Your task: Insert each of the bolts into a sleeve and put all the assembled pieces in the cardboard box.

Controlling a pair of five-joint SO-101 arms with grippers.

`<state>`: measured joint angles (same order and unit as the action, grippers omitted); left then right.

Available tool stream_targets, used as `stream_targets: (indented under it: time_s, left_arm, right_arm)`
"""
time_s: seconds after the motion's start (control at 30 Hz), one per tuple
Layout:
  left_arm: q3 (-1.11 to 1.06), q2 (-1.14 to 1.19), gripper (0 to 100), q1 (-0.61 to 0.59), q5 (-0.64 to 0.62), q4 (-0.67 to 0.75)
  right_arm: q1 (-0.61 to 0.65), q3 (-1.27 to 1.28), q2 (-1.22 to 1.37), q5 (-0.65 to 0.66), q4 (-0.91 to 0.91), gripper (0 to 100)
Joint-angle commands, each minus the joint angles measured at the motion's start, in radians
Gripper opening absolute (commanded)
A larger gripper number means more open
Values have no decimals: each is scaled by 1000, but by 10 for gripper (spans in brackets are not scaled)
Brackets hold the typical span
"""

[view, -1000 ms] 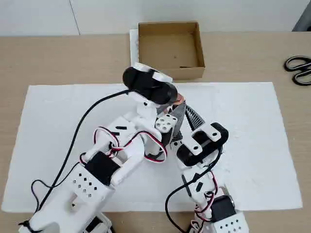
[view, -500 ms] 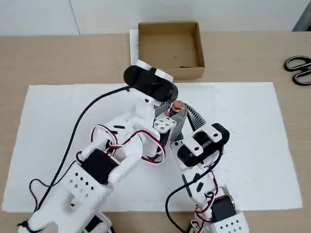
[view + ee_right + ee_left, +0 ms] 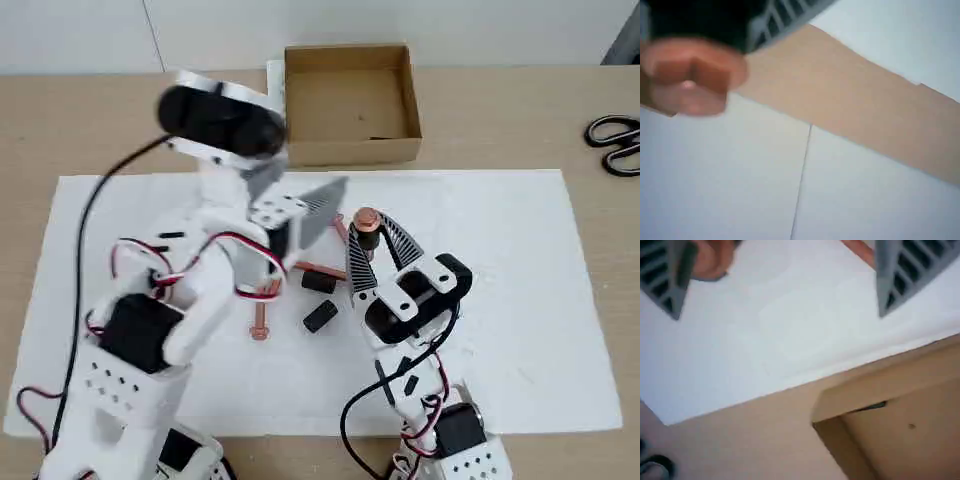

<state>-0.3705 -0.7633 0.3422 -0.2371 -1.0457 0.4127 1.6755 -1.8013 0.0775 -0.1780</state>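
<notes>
Here the right tool (image 3: 368,228) pinches a copper bolt (image 3: 366,218) head-up over the middle of the white sheet (image 3: 500,300). Its wrist view adds a black blur against the bolt's head, which we cannot identify. The left tool (image 3: 777,312) stands wide, near the cardboard box (image 3: 350,152) at the desk's (image 3: 100,120) far edge. From above we count two black sleeves (image 3: 320,283) and loose bolts (image 3: 261,318) mid-sheet.
</notes>
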Motion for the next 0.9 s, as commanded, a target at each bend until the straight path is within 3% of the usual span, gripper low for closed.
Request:
stream_targets:
  time_s: [0.0,0.17,0.3,0.5,0.7,0.87]
  left_arm:
    - [56,-2,244,-199,6,-29]
    - [51,6,244,-489,5,-110]
    - [51,6,244,-592,2,-230]
    - [51,0,245,-641,8,-384]
    - [50,5,245,-660,152,-477]
    - [50,-2,245,-660,187,-555]
  right_arm:
    - [-10,8,-5,-5,-62,4]
    - [-102,-55,-4,-5,-202,4]
    - [-162,-206,22,89,-206,4]
    - [-168,-577,337,146,-208,4]
    - [-197,-1097,848,146,-208,4]
    - [-231,-1444,1282,144,-208,4]
